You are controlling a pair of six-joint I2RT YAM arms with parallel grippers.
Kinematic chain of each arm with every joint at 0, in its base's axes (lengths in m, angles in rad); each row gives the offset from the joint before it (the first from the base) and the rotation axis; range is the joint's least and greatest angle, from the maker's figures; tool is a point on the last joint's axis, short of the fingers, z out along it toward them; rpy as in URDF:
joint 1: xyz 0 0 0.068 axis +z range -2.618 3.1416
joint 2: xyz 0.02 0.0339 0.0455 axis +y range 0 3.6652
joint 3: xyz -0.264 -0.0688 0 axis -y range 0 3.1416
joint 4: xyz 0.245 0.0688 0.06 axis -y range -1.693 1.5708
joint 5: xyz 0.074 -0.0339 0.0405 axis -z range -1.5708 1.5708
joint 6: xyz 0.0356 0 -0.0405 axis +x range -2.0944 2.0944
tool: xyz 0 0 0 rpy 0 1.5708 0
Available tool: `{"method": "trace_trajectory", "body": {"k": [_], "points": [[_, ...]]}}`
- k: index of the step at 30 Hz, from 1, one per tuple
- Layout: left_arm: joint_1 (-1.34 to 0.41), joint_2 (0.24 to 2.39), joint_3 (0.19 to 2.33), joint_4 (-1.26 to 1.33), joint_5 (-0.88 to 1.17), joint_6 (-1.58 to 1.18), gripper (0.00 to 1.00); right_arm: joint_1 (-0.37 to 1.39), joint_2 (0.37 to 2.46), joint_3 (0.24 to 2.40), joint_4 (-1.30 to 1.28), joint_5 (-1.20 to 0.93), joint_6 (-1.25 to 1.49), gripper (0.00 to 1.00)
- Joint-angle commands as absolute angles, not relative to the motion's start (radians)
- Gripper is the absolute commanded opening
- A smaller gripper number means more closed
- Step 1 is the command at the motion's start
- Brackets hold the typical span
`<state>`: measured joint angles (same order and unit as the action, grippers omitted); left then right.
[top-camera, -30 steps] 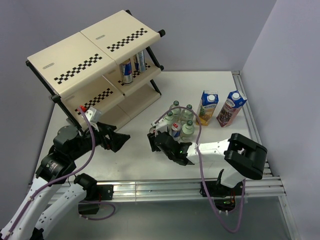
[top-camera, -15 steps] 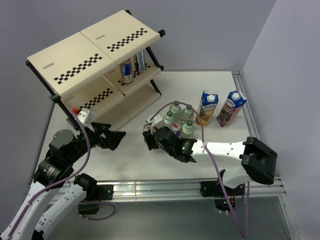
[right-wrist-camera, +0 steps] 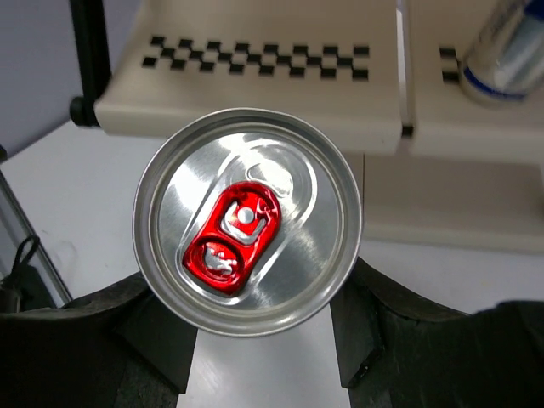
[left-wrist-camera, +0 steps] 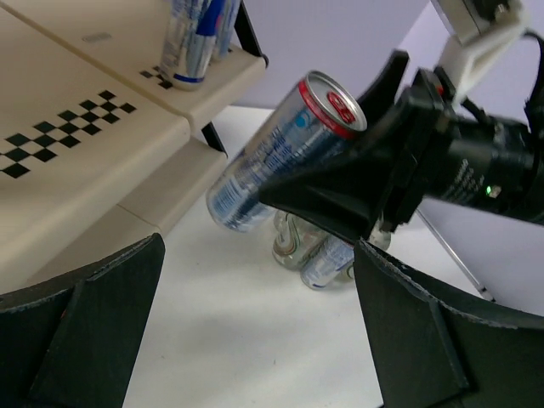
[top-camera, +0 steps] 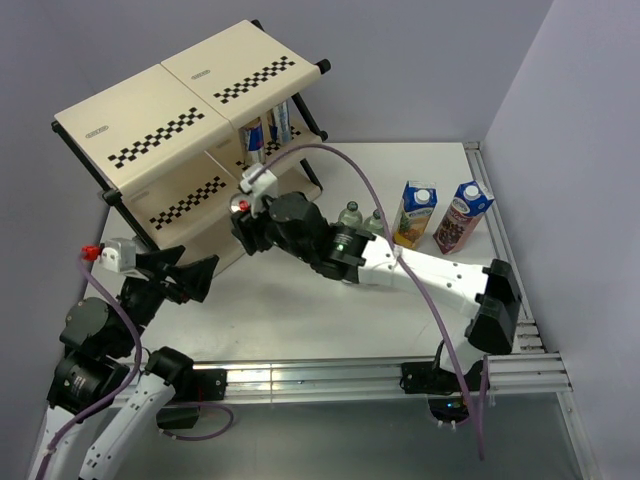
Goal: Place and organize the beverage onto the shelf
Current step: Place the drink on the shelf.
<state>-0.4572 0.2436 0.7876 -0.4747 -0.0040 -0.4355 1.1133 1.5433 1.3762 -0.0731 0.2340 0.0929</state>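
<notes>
From above, the right end effector (top-camera: 246, 216) sits at the front of the shelf (top-camera: 150, 120), at 10 o'clock on the surface (top-camera: 440, 170). It is clamped on a can (top-camera: 238, 207) that its fingers mostly hide. Its arm covers most of the bottles (top-camera: 350, 212). The left end effector (top-camera: 198, 266) hangs spread wide, holding nothing.

In the left wrist view the can tilts, lid toward 1 o'clock. The shelved cans (left-wrist-camera: 191, 42) are cut off at 12 o'clock.

In the right wrist view only the can's lid shows.

The right arm (top-camera: 430, 272) partly hides the bottles (top-camera: 351, 213).
</notes>
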Motion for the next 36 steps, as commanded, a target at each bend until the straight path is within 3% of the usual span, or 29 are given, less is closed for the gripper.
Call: {"method": "trace_trajectory", "body": {"k": [1,13,36], "points": [[-0.434,0.216,0.778,-0.439,-0.032,-0.449,1.0,1.089,1.617,1.593,-0.121,0.183,0.031,0.0],[-0.405,0.225,0.781,-0.439,-0.009,-0.44,0.99,1.012,1.853,1.913,-0.25,0.133,-0.02,0.0],[-0.364,0.255,0.779,-0.43,0.031,-0.431,0.99,1.008,1.815,1.872,-0.123,0.143,-0.008,0.0]]}}
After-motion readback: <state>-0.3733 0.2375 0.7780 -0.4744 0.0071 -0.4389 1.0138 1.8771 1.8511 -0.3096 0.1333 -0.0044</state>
